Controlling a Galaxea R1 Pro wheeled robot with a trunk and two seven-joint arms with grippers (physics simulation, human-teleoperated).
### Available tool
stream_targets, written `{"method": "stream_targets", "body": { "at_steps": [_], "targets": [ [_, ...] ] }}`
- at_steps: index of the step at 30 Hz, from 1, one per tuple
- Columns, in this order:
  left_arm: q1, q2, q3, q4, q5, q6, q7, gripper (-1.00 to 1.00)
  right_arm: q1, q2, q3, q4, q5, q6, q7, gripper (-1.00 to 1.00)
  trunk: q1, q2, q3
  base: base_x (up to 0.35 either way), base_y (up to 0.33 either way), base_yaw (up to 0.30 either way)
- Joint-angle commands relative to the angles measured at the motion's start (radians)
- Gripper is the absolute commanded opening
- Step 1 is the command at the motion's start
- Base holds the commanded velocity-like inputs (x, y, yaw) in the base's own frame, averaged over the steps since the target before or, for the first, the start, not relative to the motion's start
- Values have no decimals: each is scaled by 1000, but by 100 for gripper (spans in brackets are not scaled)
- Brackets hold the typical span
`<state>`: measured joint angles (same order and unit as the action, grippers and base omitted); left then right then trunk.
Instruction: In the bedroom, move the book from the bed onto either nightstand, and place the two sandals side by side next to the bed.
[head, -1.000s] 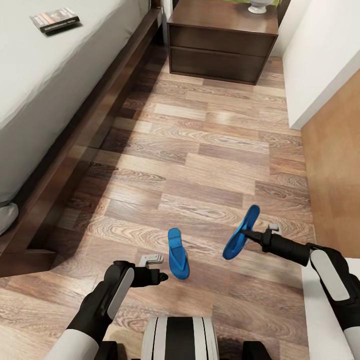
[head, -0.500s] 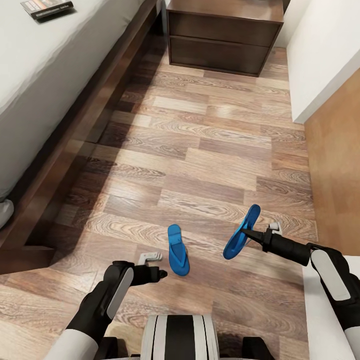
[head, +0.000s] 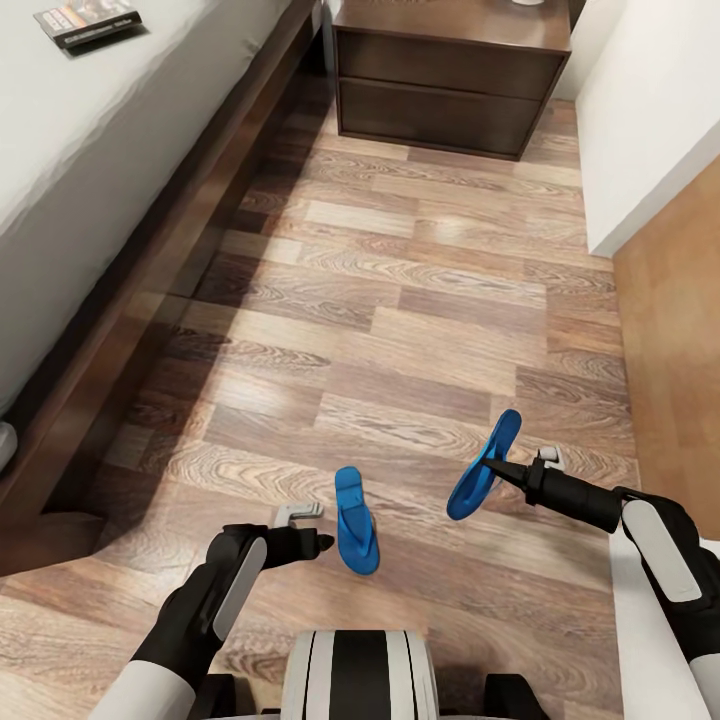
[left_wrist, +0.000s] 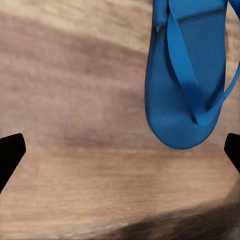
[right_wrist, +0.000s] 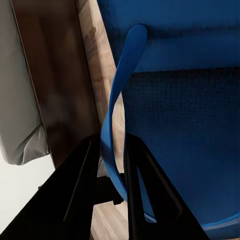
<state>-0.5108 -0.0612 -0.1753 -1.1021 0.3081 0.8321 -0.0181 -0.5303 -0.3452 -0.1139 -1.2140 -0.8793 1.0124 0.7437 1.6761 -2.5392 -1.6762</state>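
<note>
Head view: the large low bed (head: 110, 150) w/ dark brown wooden frame and pale grey-white mattress serves as landmark. The small thin paperback book (head: 87, 22) w/ dark cover lies flat on the mattress, near the headboard end. Just beyond the bed's head end stands the low dark brown wooden nightstand (head: 450, 70), glossy top. The light wood plank floor (head: 420, 300) runs alongside the bed. One flat bright blue flip-flop sandal (head: 356, 520) lies on the floor, apart from the bed frame; the left gripper (head: 305, 528) sits just beside it on the bed side, fingers spread, holding nothing. The second blue sandal (head: 484, 464) is farther from the bed, tilted up off the floor – the right gripper (head: 497, 467) is clamped on it.

Left wrist view: the lying sandal's (left_wrist: 192, 70) rounded end and straps show on the planks; both black fingertips (left_wrist: 10, 155) sit wide apart, not touching it.

Right wrist view: black fingers (right_wrist: 80, 185) pinch the blue strap (right_wrist: 117, 110) of the held sandal; the bed frame and mattress edge show behind.
</note>
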Motion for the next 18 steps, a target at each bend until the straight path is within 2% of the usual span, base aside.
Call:
{"method": "stream_targets", "body": {
  "at_steps": [1,8,18],
  "targets": [
    [0,0,0,-1,-1,4,-2,100,-1,0,-1,0,3,5,8,-100,0,0,-1,25,0,0],
    [0,0,0,-1,-2,4,-2,100,-1,0,-1,2,3,5,7,-100,0,0,-1,132,-28,0],
    [0,-1,0,-1,-3,2,-1,100,-1,0,-1,3,4,5,6,-100,0,0,-1,22,-38,0]
  ]
}}
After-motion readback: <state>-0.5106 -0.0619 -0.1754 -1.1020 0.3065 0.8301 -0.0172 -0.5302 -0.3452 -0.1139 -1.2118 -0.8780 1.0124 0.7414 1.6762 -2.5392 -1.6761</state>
